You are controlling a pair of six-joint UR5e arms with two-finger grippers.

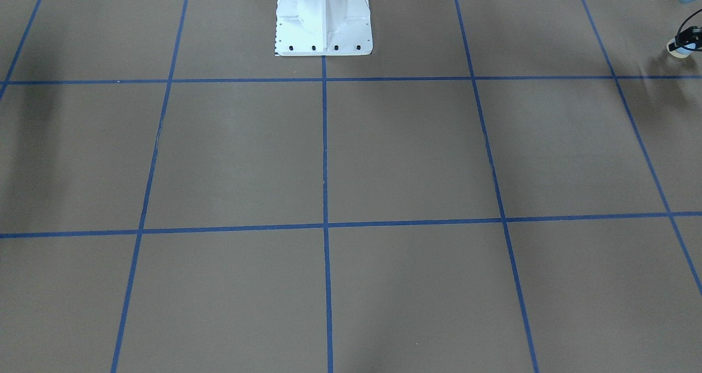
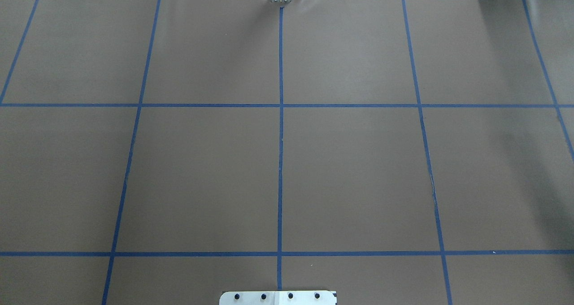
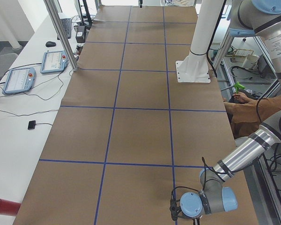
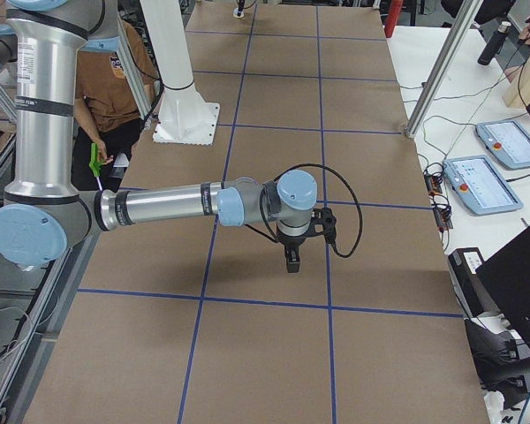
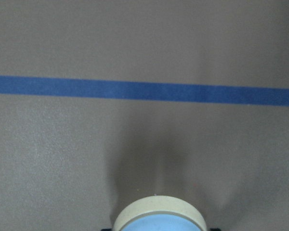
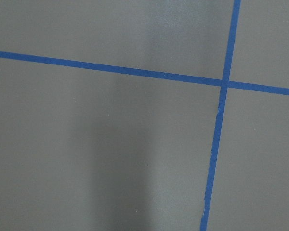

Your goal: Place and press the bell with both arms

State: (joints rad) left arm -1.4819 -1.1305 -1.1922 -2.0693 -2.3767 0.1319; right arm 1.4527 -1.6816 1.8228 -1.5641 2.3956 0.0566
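We take the step in hand to be the grasping. In the left wrist view the bell [image 5: 159,219] sits at bottom ctr, cream base rim away from the lens and blue dome nearer. Black finger bits are just beside it on either side, so we read the left gripper [image 1: 685,41] as closing on the bell. In the front-facing view both are at the far right edge, upper part. A blue tape line [image 5: 144,90] crosses the upper wrist frame. There's a shadow on the brown table cover [image 5: 53,159] below the line, but the bell is prob. on the surface. To do it well we'd lower straight w/ a jaw on either side, let them close firmly before the arm lifts, and keep the bell level. The right gripper [image 4: 292,259] points down mid-frame in the right side view. Whether it's apart or together we can't tell.
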